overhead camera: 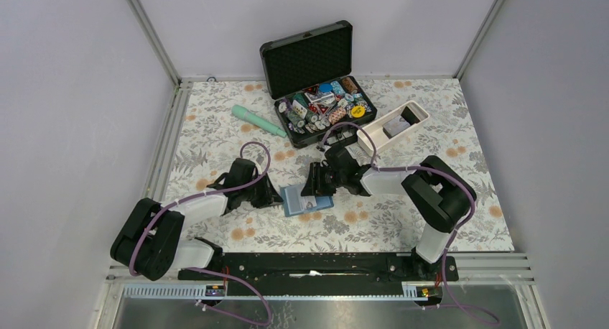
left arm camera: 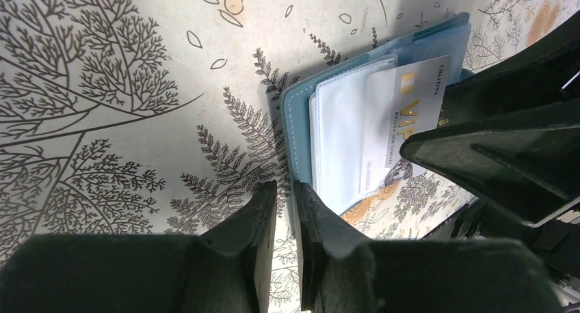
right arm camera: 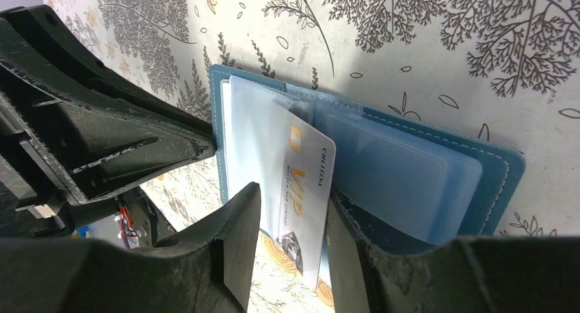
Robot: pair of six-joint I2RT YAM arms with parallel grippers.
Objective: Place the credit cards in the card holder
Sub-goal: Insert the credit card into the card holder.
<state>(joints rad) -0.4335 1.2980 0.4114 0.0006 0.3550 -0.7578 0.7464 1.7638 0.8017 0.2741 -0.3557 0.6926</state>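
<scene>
**Containers**
- Card holder (overhead camera: 291, 200): one, lying open and flat at the centre of the worktop (overhead camera: 402, 214), between the two hands. It has a teal, leather-like cover with pale stitching along the edge, and clear, soft plastic sleeves inside. It is rectangular with rounded corners.
- Contents: one credit card (right arm camera: 304, 169), pale and glossy, with gold "VIP" lettering. One end lies among the sleeves and the other end stands up above them.
- Case (overhead camera: 309, 56): one, black and hard-shelled, at the far centre. Its lid stands up and is lined with egg-crate foam. The base is crowded with small, many-coloured rolls and other items, too many and too small to count.
- Tray (overhead camera: 420, 117): one, long and made of white plastic, lying at an angle just right of the case. A grey item sits in it, too small to identify.

**Loose item**
- Cylinder (overhead camera: 257, 121): one, smooth and mint-green, lying on its side left of the case.

**Surface**
- Cloth with a matte print of grey ferns and orange blooms.

**Hands**
- Left hand (left arm camera: 284, 217): its fingers are set narrow, and only cloth shows in the slit between them. One fingertip touches the holder's left edge.
- Right hand (right arm camera: 293, 200): its fingers are parted to a middling width and straddle the raised end of the card. A gap shows beside the card, so the card is not clamped.
</scene>
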